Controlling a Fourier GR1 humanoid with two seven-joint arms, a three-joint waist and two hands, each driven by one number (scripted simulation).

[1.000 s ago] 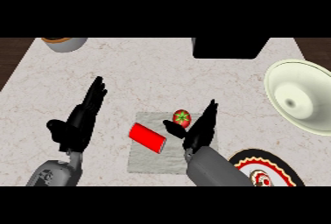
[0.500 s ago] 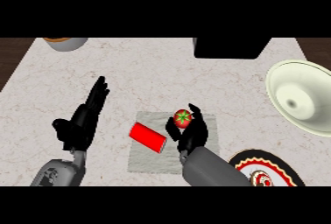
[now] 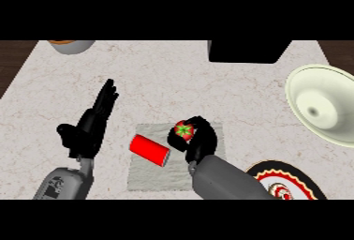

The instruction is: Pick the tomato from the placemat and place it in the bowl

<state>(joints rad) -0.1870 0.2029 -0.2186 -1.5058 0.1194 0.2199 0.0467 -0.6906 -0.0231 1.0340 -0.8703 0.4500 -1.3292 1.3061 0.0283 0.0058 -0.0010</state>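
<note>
In the head view, the pale marbled tabletop [image 3: 173,75] fills the frame, with a grey placemat [image 3: 155,176] lying just below centre. The right robot hand [image 3: 200,140] sits over the placemat's 1 o'clock corner, its fingers and thumb curled round the tomato [image 3: 184,131], whose red skin and green star-shaped top show between them; I cannot tell whether the tomato rests on the mat or is lifted off it. Just beside that hand, toward 9 o'clock, a red can [image 3: 149,149] lies on its side on the placemat, tilted along a diagonal. The left robot hand [image 3: 88,129] shows at 9 o'clock of the placemat, over bare tabletop, held wide with straight fingers pointing toward 12 o'clock and holding nothing. The cream bowl [image 3: 325,110] stands at 3 o'clock of the frame, well apart from the tomato, partly cut by the edge. A patterned plate [image 3: 294,180] with a dark rim shows at 5 o'clock, just beside the right forearm. A black box [image 3: 249,50] sits at 1 o'clock, and a grey pot [image 3: 70,45] at 11 o'clock, cut off by the top.
</note>
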